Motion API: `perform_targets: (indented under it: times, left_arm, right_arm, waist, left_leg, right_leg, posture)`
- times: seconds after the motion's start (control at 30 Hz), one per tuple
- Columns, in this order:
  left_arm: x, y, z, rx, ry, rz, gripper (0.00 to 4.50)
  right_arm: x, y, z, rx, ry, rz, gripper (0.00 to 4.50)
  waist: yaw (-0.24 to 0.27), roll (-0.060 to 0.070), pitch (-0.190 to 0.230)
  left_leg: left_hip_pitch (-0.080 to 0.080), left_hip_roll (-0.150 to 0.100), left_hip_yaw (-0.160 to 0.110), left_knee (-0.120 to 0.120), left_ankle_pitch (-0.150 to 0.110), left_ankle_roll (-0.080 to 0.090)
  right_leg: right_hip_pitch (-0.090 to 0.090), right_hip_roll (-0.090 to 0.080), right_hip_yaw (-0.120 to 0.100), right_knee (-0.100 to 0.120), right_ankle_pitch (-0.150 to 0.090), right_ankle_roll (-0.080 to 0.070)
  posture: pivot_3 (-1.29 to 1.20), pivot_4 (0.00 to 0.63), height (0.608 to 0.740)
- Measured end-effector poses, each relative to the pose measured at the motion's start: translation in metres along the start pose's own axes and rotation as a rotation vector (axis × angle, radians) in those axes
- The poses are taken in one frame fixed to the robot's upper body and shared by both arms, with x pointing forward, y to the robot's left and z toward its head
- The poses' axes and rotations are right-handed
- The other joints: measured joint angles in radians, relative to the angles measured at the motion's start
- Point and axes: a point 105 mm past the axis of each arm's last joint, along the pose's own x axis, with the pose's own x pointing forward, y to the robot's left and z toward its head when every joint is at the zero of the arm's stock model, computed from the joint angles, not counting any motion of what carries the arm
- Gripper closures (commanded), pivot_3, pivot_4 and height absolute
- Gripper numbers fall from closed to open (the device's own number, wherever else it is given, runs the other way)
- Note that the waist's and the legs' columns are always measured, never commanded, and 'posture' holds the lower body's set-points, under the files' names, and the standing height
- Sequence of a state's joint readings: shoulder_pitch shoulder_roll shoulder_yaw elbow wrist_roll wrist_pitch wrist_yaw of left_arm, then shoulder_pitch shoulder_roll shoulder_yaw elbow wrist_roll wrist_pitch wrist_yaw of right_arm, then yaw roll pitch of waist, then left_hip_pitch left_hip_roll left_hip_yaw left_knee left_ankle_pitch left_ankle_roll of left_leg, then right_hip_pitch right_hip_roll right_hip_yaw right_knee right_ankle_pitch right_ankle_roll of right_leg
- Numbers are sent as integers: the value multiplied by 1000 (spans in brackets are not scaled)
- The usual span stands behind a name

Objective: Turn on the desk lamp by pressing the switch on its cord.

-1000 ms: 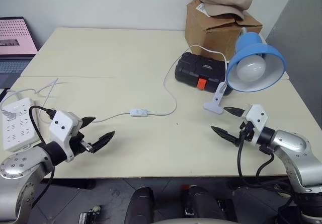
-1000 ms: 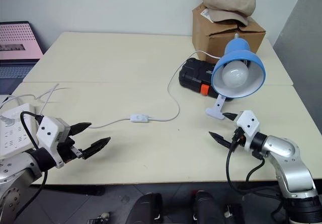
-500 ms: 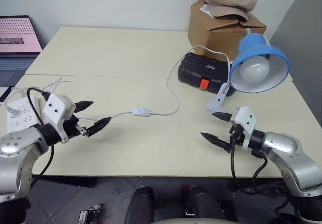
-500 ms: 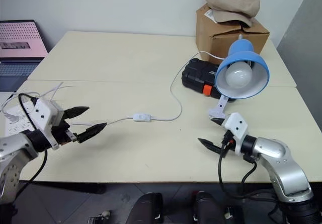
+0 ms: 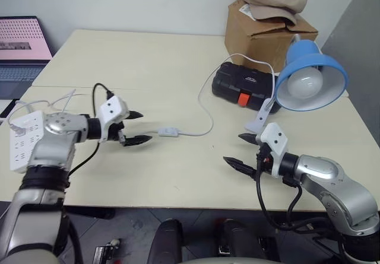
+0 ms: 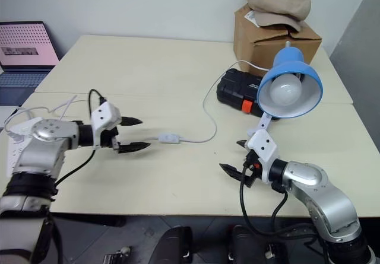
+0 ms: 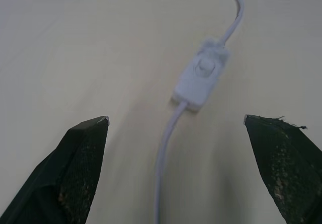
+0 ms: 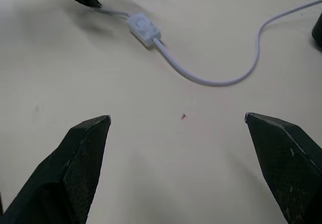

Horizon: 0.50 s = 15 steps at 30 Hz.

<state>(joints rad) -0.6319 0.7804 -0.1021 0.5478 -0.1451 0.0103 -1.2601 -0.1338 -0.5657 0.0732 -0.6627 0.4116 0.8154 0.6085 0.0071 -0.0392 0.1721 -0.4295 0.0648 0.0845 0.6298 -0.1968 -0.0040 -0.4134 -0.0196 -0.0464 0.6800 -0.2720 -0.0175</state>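
The blue desk lamp (image 5: 301,55) with its white bulb stands unlit on its clip base at the table's right side. Its thin white cord (image 5: 205,111) loops across the tabletop to the small white switch (image 5: 169,132) near the middle. My left gripper (image 5: 146,127) is open just left of the switch, low over the table, fingertips pointing at it. In the left wrist view the switch (image 7: 201,77) lies a short way beyond the open fingers. My right gripper (image 5: 232,148) hangs open in front of the lamp's base, well to the right of the switch (image 8: 144,28).
A white power strip (image 5: 24,139) lies at the left edge with cables running to it. A black case (image 5: 240,85) sits behind the cord's loop. A cardboard box (image 5: 267,29) with a beige cap stands at the back right, and a laptop (image 5: 21,47) at the far left.
My left gripper has swung forward and to the right, from the table's front left to just beside the switch. My right gripper has drifted left. Both stay open.
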Motion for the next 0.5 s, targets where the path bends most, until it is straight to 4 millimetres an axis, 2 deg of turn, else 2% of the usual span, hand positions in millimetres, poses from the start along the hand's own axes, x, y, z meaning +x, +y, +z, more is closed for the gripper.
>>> perform_targets:
  times: [0.13, 0.43, 0.47, 0.5]
  left_arm:
    - [22, -8, -8, 48, 14, -77, 0]
    - [30, -9, -13, 92, 5, -113, 0]
    - [31, -9, -13, 92, 3, -116, 374]
    - [30, -9, -13, 95, 3, -116, 495]
  right_arm:
    - [1, 4, -2, 11, 13, -1, 6]
    - [-1, 14, 4, 23, 12, 15, 6]
    - [-1, 14, 4, 25, 14, 13, 0]
    - [-1, 14, 4, 29, 14, 14, 0]
  waist:
    - [-6, 0, 0]
    - [-9, -1, 0]
    - [-9, -1, 0]
    - [-9, -1, 0]
  left_leg:
    - [-1, 0, 0, 0, 0, 0]
    - [-1, 0, -1, 1, 0, 0]
    - [-1, 0, -1, 2, 0, 0]
    - [-1, 0, -1, 2, 0, 0]
  right_leg:
    - [-1, 0, 0, 0, 0, 0]
    - [-1, 1, -1, 1, 0, 1]
    - [-1, 1, -1, 1, 0, 1]
    - [-1, 1, -1, 1, 1, 1]
  posture:
    - [0, 150, 740]
    - [0, 150, 740]
    - [0, 150, 740]
    - [0, 150, 740]
